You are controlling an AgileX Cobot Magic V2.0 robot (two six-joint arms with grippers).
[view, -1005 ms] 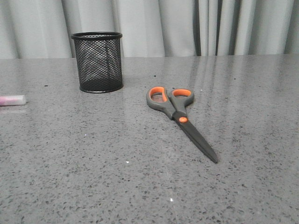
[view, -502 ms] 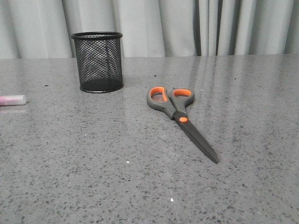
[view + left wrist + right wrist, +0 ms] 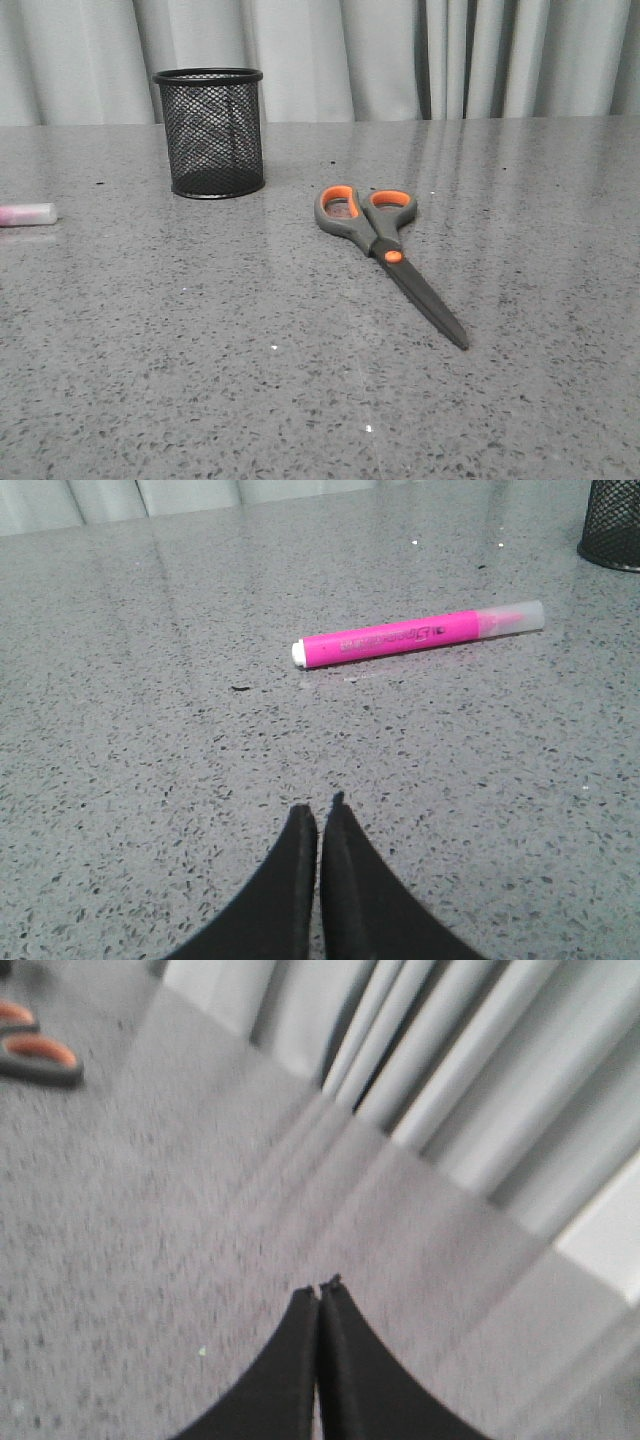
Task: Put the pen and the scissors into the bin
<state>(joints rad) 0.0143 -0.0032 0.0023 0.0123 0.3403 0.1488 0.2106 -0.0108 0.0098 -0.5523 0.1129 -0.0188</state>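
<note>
The black wire-mesh bin (image 3: 209,132) stands upright at the back left of the grey table. The scissors (image 3: 385,250) lie flat and closed at the table's middle, orange-lined handles toward the back, blades pointing front right. The pink pen (image 3: 27,214) lies at the far left edge; the left wrist view shows it whole (image 3: 415,638), whitish cap toward the bin (image 3: 612,525). My left gripper (image 3: 319,812) is shut and empty above bare table, short of the pen. My right gripper (image 3: 318,1290) is shut and empty, with the scissors' handles (image 3: 35,1048) off at the view's corner.
Grey pleated curtains (image 3: 400,55) hang behind the table's far edge. The speckled grey tabletop (image 3: 200,340) spreads across the front view. Neither arm shows in the front view.
</note>
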